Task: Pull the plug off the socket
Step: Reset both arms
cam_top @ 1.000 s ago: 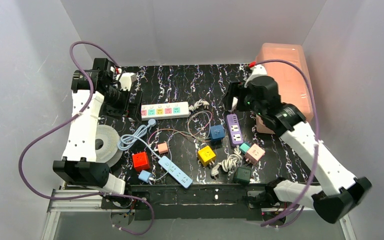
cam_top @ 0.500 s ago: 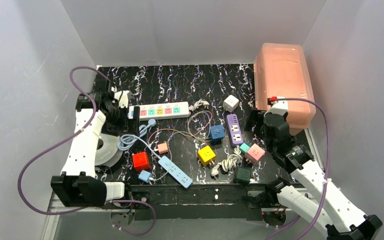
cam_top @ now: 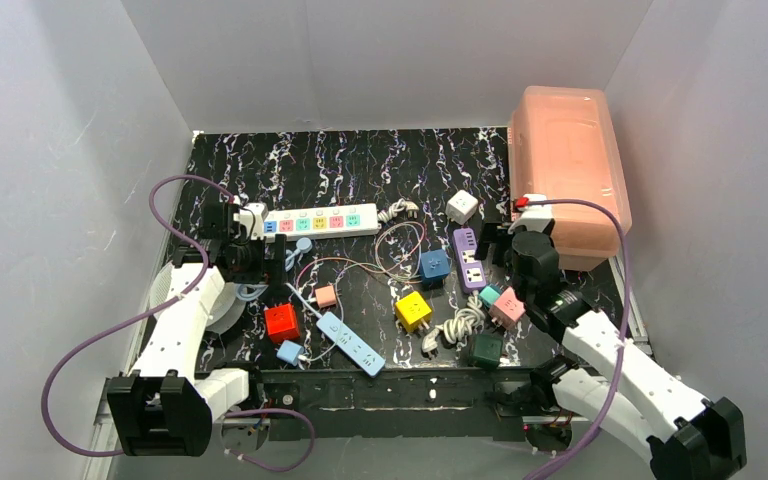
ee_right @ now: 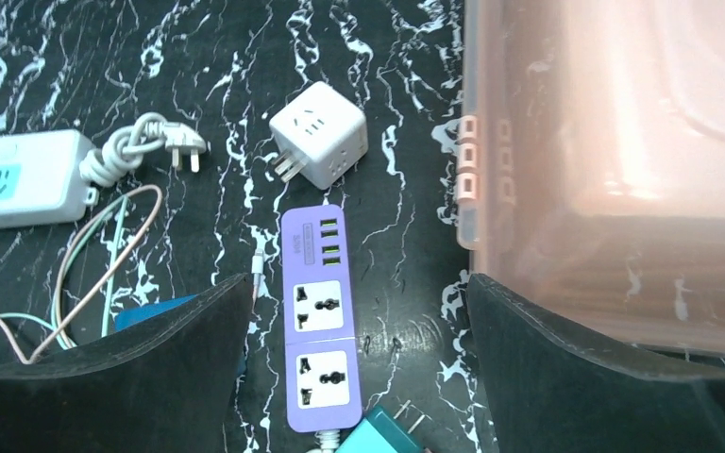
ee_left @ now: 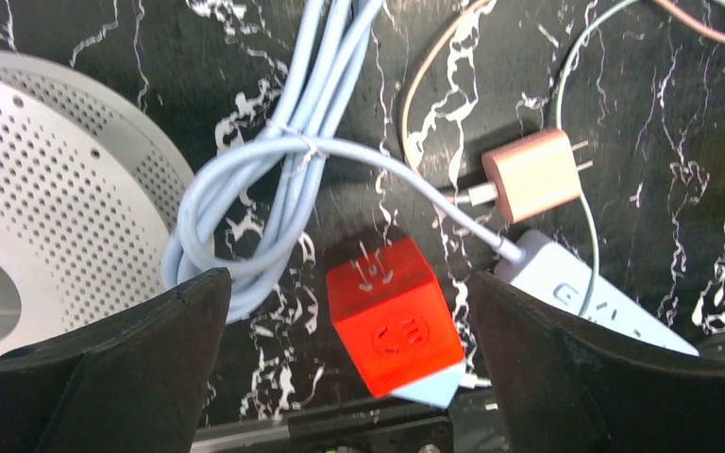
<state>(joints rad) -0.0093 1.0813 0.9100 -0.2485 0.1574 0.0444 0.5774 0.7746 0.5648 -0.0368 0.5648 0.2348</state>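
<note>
Now left tool point(ee_left: 347, 283) and right tool point(ee_right: 359, 283), both spread, have drawn back nearer their bases.

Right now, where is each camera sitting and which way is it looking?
Top external: high behind the robot, looking down on the black table; left arm and right arm show.
Left wrist: on the left arm, looking down at a red cube; left gripper fingers at the bottom.
Right wrist: on the right arm, looking down at a purple strip and pink bin; right gripper fingers at the bottom.
Shared: top and right wrist both show the purple strip; top and left wrist, the red cube.
</note>
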